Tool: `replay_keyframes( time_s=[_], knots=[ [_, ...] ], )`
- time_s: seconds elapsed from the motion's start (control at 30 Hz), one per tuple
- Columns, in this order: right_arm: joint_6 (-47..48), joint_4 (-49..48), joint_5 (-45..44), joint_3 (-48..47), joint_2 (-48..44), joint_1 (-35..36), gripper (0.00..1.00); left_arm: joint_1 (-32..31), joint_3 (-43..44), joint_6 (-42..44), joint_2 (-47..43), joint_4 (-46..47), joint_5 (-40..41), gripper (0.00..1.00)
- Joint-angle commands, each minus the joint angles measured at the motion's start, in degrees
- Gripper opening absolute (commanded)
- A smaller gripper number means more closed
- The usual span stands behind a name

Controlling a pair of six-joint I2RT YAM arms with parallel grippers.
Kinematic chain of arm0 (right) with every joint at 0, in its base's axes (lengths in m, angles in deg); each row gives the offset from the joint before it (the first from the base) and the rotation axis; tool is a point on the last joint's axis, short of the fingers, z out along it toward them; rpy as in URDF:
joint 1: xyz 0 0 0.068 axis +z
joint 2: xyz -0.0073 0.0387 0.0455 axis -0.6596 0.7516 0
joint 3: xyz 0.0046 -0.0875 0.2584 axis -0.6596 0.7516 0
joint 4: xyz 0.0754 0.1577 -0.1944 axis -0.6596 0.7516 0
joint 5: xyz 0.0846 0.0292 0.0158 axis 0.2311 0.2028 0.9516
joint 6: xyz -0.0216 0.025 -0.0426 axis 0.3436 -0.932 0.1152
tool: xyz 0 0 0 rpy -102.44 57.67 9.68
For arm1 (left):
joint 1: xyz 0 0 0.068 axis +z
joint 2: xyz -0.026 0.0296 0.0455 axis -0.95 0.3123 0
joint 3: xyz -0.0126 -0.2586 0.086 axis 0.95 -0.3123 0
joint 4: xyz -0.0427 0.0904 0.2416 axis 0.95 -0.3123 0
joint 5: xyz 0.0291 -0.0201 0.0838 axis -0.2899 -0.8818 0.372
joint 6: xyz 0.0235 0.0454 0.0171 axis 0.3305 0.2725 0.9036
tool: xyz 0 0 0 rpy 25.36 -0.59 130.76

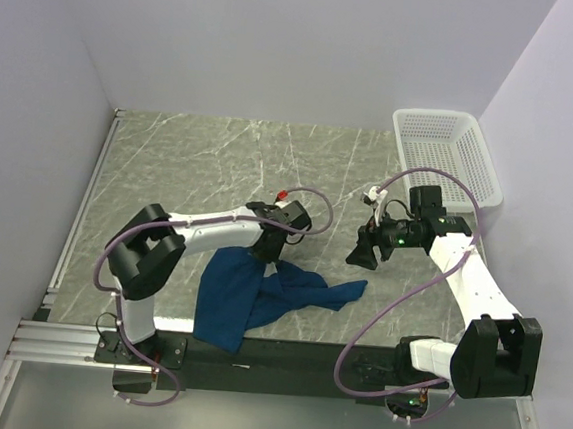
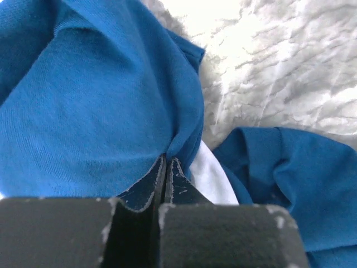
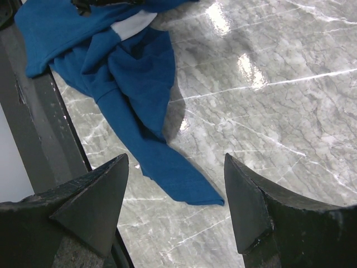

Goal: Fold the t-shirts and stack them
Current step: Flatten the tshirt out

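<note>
You have bare marble table [image 1: 221, 159] open across the upper left and middle of the overhead view. A white mesh basket [image 1: 448, 148] blocks the upper right corner. The crumpled blue t-shirt [image 1: 234, 300] covers the lower middle, and the left gripper [image 1: 266, 258] sits on it, pinched shut on cloth. Right of center, the right gripper [image 1: 364, 249] hangs with jaws apart; a strip of bare table separates it from the shirt's nearest tip.

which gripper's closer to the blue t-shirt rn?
Left. The left gripper is shut on a fold of the t-shirt at its far edge; the right gripper hangs open off to its right, touching nothing.
</note>
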Motion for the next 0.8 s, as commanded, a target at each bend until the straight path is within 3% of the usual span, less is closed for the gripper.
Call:
replay_keyframes(
  time_s=[0.0,0.07,0.27,0.37,0.43,0.5,0.57,0.6,0.63,0.67,0.7,0.77],
  knots=[
    [0.51,0.39,1.25,-2.13,-1.00,-0.53,0.76,-1.58,5.70,0.66,-2.00,-2.79,5.57,0.01],
    [0.60,0.39,1.16,-2.13,-0.83,-0.44,0.76,-2.54,10.33,0.84,-6.55,-3.85,5.67,0.01],
    [0.60,0.31,0.37,-2.22,-1.00,-0.44,0.76,-0.71,23.26,-0.03,-24.14,2.82,-11.98,0.00],
    [0.34,0.13,0.37,-2.13,-1.44,-0.88,0.76,4.73,27.32,0.31,-30.10,-1.64,-7.36,0.00],
    [0.25,-0.04,0.54,-2.13,-1.70,-0.97,0.75,14.81,23.84,0.75,-34.68,-2.19,-3.84,0.00],
    [0.34,0.13,0.54,-2.22,-1.79,-1.06,0.76,26.30,14.97,2.59,-41.63,-1.57,-0.77,0.00],
    [0.34,0.13,0.54,-2.31,-1.79,-1.32,0.76,32.32,4.46,5.30,-47.08,0.26,-0.91,0.01],
    [0.43,0.13,0.54,-2.31,-1.79,-1.24,0.76,37.13,1.43,5.58,-48.14,0.01,-2.84,0.43],
    [0.34,0.04,0.54,-2.22,-1.79,-1.24,0.76,39.35,-1.04,5.67,-48.50,-0.60,-5.73,0.72],
    [0.34,0.04,0.54,-2.22,-1.62,-1.15,0.76,40.94,-4.37,5.85,-48.33,-2.52,-12.11,0.90],
    [0.34,0.04,0.46,-2.13,-1.62,-1.24,0.76,42.00,-6.05,5.76,-48.76,-2.54,-13.57,0.99],
    [0.34,0.04,0.28,-2.22,-1.44,-1.24,0.76,42.10,-9.48,4.98,-52.27,-1.23,-14.37,0.99]
  ],
)
